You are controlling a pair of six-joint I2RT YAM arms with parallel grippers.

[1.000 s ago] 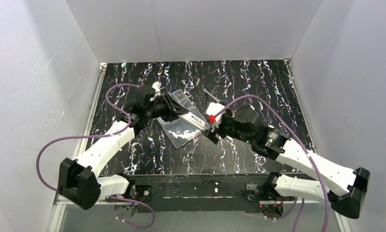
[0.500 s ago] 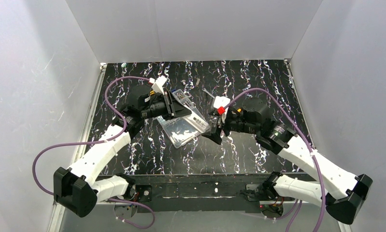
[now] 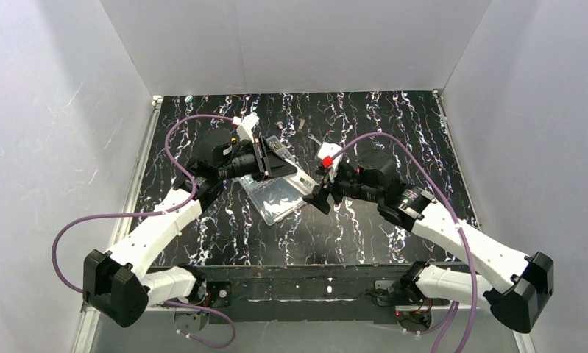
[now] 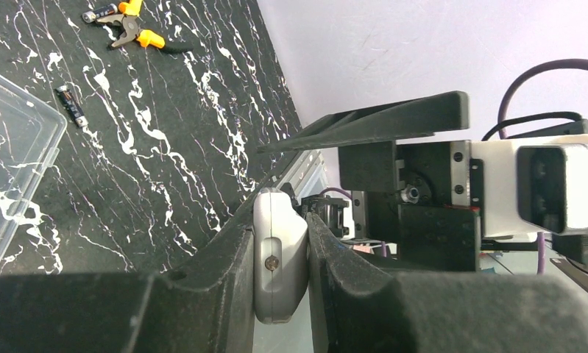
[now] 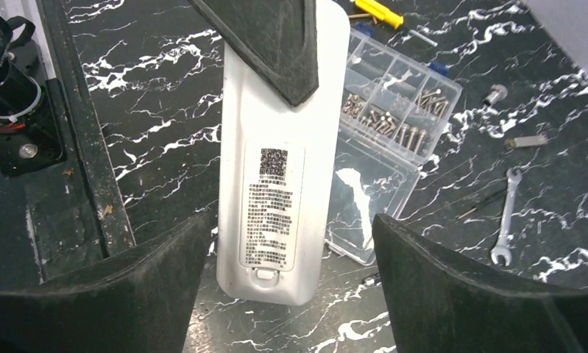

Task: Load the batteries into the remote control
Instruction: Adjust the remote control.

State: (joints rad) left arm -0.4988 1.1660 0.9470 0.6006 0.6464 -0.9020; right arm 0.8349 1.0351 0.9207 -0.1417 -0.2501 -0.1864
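Left jaws: I see them clamped on one end of the remote control (image 5: pixel 276 169).
Right jaws: wide apart, one on each side of the remote's free end, not touching it.
Clear box (image 5: pixel 394 125): on the desk (image 5: pixel 165 110), just past my right jaws.

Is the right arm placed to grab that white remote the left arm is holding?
Probably yes. The right gripper is open and straddles the free end of the remote control, with nothing in between. The left gripper clamps only the far end.
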